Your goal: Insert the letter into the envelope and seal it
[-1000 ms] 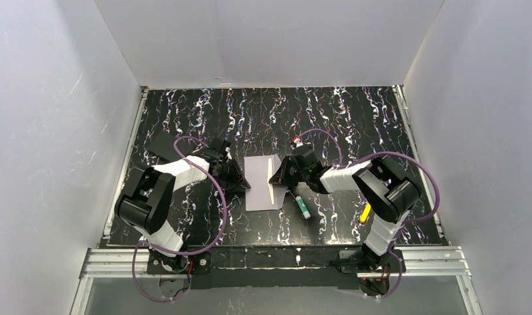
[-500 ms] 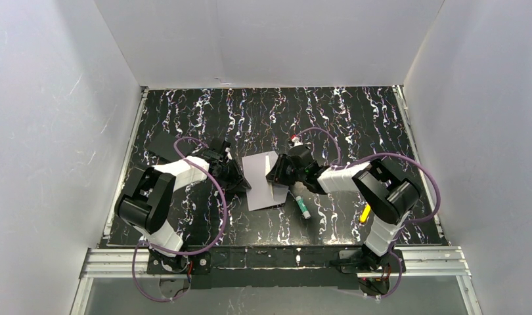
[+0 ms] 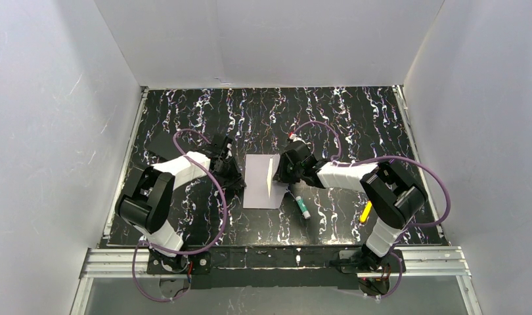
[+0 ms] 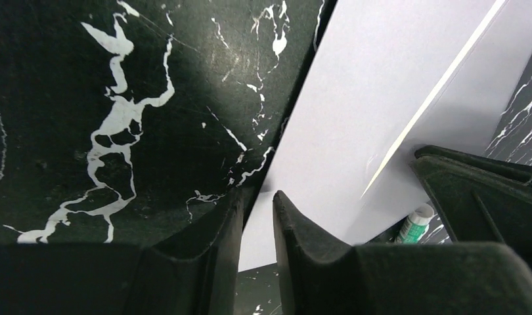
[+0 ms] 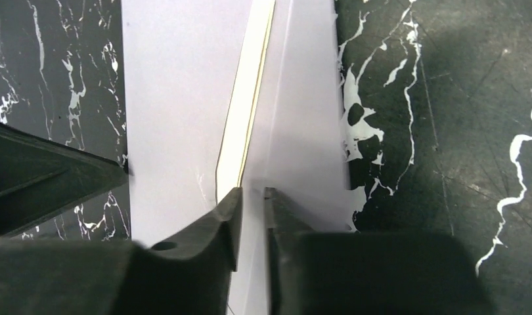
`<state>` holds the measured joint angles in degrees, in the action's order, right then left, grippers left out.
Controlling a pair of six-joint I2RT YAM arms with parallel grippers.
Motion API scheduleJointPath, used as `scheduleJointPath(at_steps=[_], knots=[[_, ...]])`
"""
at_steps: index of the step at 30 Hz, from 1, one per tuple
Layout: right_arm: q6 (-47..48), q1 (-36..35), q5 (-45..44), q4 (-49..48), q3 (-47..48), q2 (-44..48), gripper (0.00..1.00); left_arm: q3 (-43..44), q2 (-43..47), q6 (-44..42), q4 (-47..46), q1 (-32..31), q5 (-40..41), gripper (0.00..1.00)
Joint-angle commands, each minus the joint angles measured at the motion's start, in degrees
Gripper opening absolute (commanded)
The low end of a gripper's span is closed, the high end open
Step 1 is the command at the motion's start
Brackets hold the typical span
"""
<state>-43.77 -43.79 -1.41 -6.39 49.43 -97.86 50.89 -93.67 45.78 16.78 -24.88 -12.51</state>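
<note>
We note the envelope (image 3: 260, 187) lying flat on the black marbled bench (image 3: 355, 125), mid-bench between the two arms. Of the letter (image 3: 270, 176) we see only a thin cream strip with a tan edge. It shows along a slanting seam in the envelope's face, and the rest is hidden under the lavender paper.

Left hand (image 4: 258, 193): low at the envelope's left edge, fingers parted by a narrow gap. The paper's edge runs into that gap. We cannot tell whether either pad touches it.

Right hand (image 5: 251, 191): over the envelope's right part, beside the middle of the letter strip. Its fingers are also a narrow gap apart and the lavender paper shows between them.

A green-and-white glue stick (image 3: 303, 207) lies just off the envelope's near right corner. A small yellow object (image 3: 366, 212) lies farther right, and a flat black piece (image 3: 161, 146) lies at far left.
</note>
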Motion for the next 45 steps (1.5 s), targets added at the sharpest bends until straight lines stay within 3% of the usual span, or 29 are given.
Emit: scheduleJointPath(at_steps=[1, 10, 24, 32, 45], knots=[[2.4, 0.1, -2.3, 3.1, 3.0, 2.0, 0.22, 2.6, -0.6, -1.8, 3.3, 0.7, 2.1, 0.22], [1.6, 0.3, -3.7, 1.7, 3.2, 1.6, 0.39, 7.9, -3.1, -3.5, 3.6, 1.7, 4.2, 0.26], [-1.7, 1.3, -0.5, -0.2, 7.7, -5.8, 0.38, 14.0, -12.3, -4.9, 7.5, 1.8, 6.0, 0.34], [-3.2, 1.6, 4.2, -1.8, 8.6, -8.0, 0.36, 14.2, -15.1, -4.7, 4.4, 1.8, -0.3, 0.26], [-3.8, 1.6, 7.3, -5.8, 8.0, -9.4, 0.33, 14.8, -16.1, -5.1, 3.6, 1.9, -1.6, 0.23]])
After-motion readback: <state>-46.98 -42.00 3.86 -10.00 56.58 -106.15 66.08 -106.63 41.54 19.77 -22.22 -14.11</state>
